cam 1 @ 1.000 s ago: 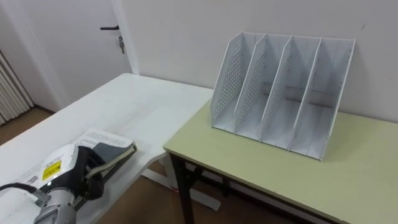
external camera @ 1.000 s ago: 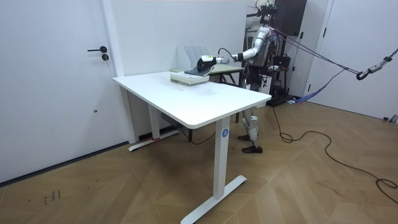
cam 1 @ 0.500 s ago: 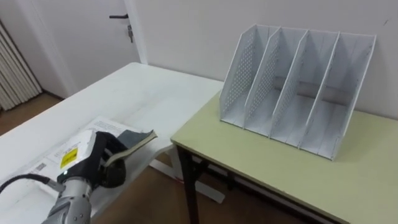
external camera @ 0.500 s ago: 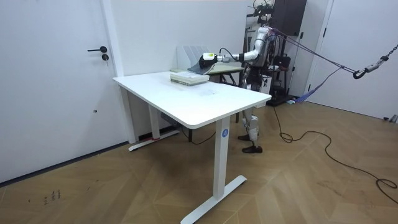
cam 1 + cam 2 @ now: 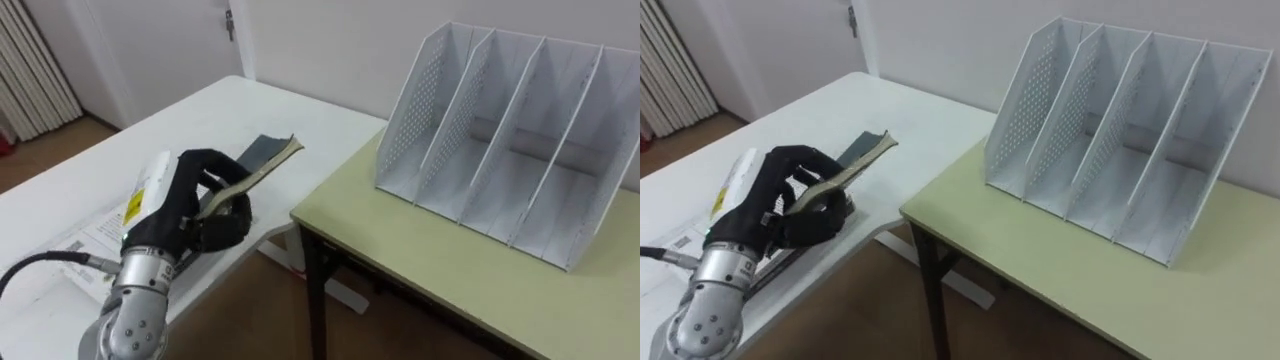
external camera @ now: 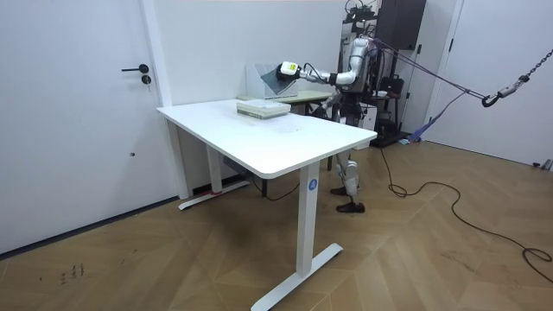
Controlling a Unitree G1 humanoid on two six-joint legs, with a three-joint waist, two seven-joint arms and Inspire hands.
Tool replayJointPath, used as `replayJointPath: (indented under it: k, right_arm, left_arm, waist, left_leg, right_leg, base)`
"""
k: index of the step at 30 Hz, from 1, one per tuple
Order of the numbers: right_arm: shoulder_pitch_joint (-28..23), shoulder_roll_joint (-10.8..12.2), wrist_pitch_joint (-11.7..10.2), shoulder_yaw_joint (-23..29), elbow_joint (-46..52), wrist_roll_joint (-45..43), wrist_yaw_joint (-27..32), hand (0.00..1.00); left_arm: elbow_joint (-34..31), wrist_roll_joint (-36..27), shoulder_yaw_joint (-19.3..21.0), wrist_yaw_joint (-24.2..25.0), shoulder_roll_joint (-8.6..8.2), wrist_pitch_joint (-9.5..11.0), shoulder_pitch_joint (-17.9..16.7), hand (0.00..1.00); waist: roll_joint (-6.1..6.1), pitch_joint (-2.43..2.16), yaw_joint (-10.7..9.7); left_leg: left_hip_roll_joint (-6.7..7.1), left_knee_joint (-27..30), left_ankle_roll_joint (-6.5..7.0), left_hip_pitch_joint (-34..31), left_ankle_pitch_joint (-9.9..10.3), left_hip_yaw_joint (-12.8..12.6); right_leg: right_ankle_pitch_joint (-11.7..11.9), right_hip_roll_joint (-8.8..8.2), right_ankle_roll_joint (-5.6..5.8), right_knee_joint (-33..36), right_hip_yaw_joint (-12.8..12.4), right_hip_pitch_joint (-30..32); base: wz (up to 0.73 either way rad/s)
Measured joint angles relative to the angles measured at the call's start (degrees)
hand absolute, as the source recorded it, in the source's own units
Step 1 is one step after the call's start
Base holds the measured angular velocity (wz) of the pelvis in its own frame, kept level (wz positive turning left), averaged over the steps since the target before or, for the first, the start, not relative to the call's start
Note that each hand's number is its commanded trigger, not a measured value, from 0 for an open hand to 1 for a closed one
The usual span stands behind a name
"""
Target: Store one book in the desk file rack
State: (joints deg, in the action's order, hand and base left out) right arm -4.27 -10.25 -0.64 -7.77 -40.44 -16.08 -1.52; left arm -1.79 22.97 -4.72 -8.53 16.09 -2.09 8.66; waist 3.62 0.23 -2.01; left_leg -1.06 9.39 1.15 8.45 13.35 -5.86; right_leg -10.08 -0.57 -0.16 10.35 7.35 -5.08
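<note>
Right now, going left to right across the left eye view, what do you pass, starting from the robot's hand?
left hand, fingers curled round the book → book, its free end sticking out towards the rack → file rack on the green desk

Nothing printed can be read. At the near left, a yellow label [image 5: 132, 207] with dark marks sits on the back of the left hand [image 5: 200, 190]. Below it, a white printed page [image 5: 95, 232] lies on the white table [image 5: 200, 110], its lines too small to make out. In the room view, a round blue sticker [image 6: 312, 183] marks the table's near leg.
</note>
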Motion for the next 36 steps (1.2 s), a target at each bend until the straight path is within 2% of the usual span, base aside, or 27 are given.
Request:
replayJointPath:
  k: [2, 4, 8, 11, 14, 17, 19, 21, 23, 30, 36]
  right_arm:
    - [-1.57, 0.06, -0.01, -0.79, 5.72, 0.09, -0.66, 0.00]
    - [-2.66, 0.05, -0.02, -1.89, 11.69, 0.20, -1.72, 0.00]
    - [-2.62, -0.06, -0.08, -3.55, 17.61, 0.42, -4.60, 0.00]
    - [-2.63, -0.11, -0.46, -3.91, 20.91, 0.46, -7.02, 0.00]
    - [-2.71, -0.40, -0.68, -4.05, 23.42, 1.28, -9.04, 0.00]
    - [-2.77, -0.91, -1.25, -4.22, 27.44, 1.61, -11.93, 0.00]
    - [-2.72, -1.11, -2.45, -4.16, 30.03, 2.52, -14.06, 0.00]
    - [-2.71, -1.14, -3.47, -4.14, 30.95, 2.58, -15.18, 0.00]
    - [-2.72, -1.13, -3.58, -4.15, 31.59, 2.86, -16.62, 0.00]
    - [-2.42, -1.14, -3.60, -4.08, 33.31, 12.62, -22.22, 0.00]
    - [-2.44, -1.97, -3.63, -3.72, 36.59, 24.77, -27.90, 0.00]
  left_arm:
    - [-2.58, -2.51, -0.02, 0.05, -0.04, 0.00, -1.11, 1.00]
    - [-6.40, -6.40, 0.00, 0.11, -0.16, 0.65, -3.42, 1.00]
    - [-6.56, -9.92, -0.04, 0.27, -0.32, 1.37, -3.75, 1.00]
    - [-6.55, -11.95, 0.08, 0.76, -1.39, 1.83, -3.92, 1.00]
    - [-6.58, -13.86, 0.11, 2.61, -1.93, 2.98, -4.36, 1.00]
    - [-6.58, -17.97, 0.12, 4.44, -1.95, 5.09, -5.39, 1.00]
    - [-6.57, -19.99, 0.11, 5.95, -2.00, 6.92, -6.52, 1.00]
    - [-6.58, -22.31, 0.12, 6.83, -2.02, 7.66, -7.33, 1.00]
    - [-6.58, -23.99, 0.16, 7.12, -2.03, 7.77, -8.00, 1.00]
    - [-6.57, -34.37, 1.20, 10.27, -2.14, 8.74, -8.45, 1.00]
    - [-6.57, -48.02, 1.89, 14.84, -2.01, 8.89, -8.66, 1.00]
  waist:
    - [-0.09, -0.05, 0.38]
    - [-0.12, -0.08, 0.45]
    - [-0.19, -0.04, 0.91]
    - [-0.33, 0.02, 1.67]
    - [-0.40, 0.01, 2.68]
    - [-0.65, 0.00, 3.41]
    - [-0.89, -0.06, 3.55]
    - [-1.07, -0.01, 3.58]
    - [-1.11, 0.00, 3.92]
    - [-1.34, 0.15, 4.04]
    - [-2.48, 0.94, 4.07]
  left_leg:
    - [-0.03, 0.00, 0.00, 0.01, 0.00, 0.05]
    - [-0.07, 0.00, 0.00, 0.00, 0.00, 1.13]
    - [-0.05, 0.00, 0.00, 0.08, 0.00, 1.45]
    - [0.02, 0.01, 0.00, 0.12, 0.00, 1.28]
    - [0.08, 0.18, 0.01, 0.11, 0.00, 1.30]
    - [0.43, 0.31, 0.03, 0.16, -0.02, 1.30]
    - [0.44, 0.63, 0.03, 0.29, -0.02, 1.35]
    - [0.48, 0.98, 0.03, 0.20, -0.02, 1.34]
    - [0.50, 1.00, 0.03, 0.13, -0.02, 1.34]
    - [0.48, 0.85, 0.03, 0.27, -0.02, 1.27]
    - [0.05, 0.43, 0.04, 0.40, -0.02, 1.45]
  right_leg:
    - [0.00, 0.02, 0.00, -0.01, 0.01, 0.05]
    - [0.00, -0.08, 0.00, 0.05, 0.50, -0.06]
    - [0.00, -0.13, 0.00, 0.07, 0.82, -0.44]
    - [0.00, -0.21, 0.00, 0.17, 0.70, -0.53]
    - [0.00, -0.27, 0.01, 0.30, 0.69, -0.55]
    - [0.00, -0.21, 0.01, 0.43, 0.62, -0.77]
    - [0.00, -0.25, 0.00, 0.38, 0.65, -0.96]
    - [0.01, -0.28, 0.01, 0.38, 0.62, -0.99]
    - [0.03, -0.28, 0.03, 0.38, 0.60, -0.93]
    - [0.04, -0.26, 0.03, 0.43, 0.56, -0.92]
    - [0.06, -0.25, 0.02, 0.42, 0.68, -0.96]
  base:
    - [-0.02]
    - [0.07]
    - [0.10]
    - [0.06]
    - [0.00]
    - [0.00]
    - [0.02]
    - [0.02]
    - [0.00]
    - [-0.01]
    - [0.00]
